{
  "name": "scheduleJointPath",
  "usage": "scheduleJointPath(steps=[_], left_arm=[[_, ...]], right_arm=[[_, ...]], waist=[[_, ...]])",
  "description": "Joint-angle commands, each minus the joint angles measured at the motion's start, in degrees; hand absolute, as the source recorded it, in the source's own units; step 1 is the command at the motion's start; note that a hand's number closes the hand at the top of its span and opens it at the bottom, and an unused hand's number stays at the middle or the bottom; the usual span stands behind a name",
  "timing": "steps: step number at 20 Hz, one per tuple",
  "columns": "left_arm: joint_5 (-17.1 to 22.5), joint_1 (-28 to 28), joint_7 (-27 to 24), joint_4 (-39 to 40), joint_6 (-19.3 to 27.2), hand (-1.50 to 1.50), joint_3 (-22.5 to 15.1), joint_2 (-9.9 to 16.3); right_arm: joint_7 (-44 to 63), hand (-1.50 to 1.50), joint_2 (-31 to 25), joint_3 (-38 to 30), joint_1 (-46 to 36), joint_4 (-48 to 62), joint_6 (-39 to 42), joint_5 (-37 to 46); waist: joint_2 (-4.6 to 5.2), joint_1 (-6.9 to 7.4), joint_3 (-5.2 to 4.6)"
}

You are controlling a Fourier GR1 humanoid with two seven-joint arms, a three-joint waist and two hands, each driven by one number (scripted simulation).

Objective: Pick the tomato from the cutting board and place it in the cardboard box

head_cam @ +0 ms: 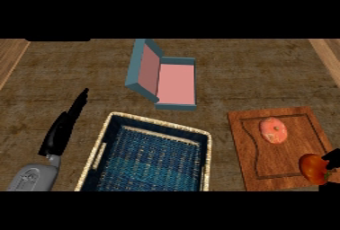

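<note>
While right hand (pixel 330 162) grips tomato (pixel 312 168) over cutting board (pixel 256 152) corner, left hand (pixel 63 128) open.

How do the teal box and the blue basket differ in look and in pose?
The teal box has smooth walls and a pink inside; the blue basket is woven, dark blue with a pale rim. The box lies farther from the robot with one flap raised; the basket lies nearer, beside the cutting board. Both are open-topped and hold nothing visible.

Dark brown streaky-textured counter top (pixel 266 76), paler wooden strips at both side edges, perhaps trim, even light
</note>
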Motion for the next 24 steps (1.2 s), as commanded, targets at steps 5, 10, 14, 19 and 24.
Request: scheduleJointPath(steps=[5,10,14,19,24], left_arm=[[-1.4,-2.4,0.8,0.7,0.6,0.00,-0.6,-1.5],[-1.4,-2.3,-0.6,-0.8,-1.5,0.00,-2.1,-0.8],[-2.0,-3.2,-0.4,-1.1,-1.9,0.00,-2.7,-0.6],[-2.0,-3.2,0.3,-0.5,-2.0,0.00,-3.2,-1.2],[-2.2,-3.5,0.8,0.0,-1.8,0.00,-3.4,-1.6]], right_arm=[[10.8,1.50,11.4,8.9,-1.8,-10.6,-12.3,10.6],[17.1,1.50,11.1,13.6,-1.9,-7.6,-9.5,20.0],[24.8,1.50,12.1,15.1,-3.8,-11.7,-9.8,27.3],[35.3,1.50,16.3,16.5,-6.3,-16.3,-10.2,34.8],[49.1,1.50,23.1,18.6,-10.5,-18.4,-9.8,44.1]], waist=[[0.35,1.30,0.50],[2.66,7.82,-0.87],[1.81,8.44,-0.83],[0.78,7.71,-0.89],[0.27,6.67,-0.71]])
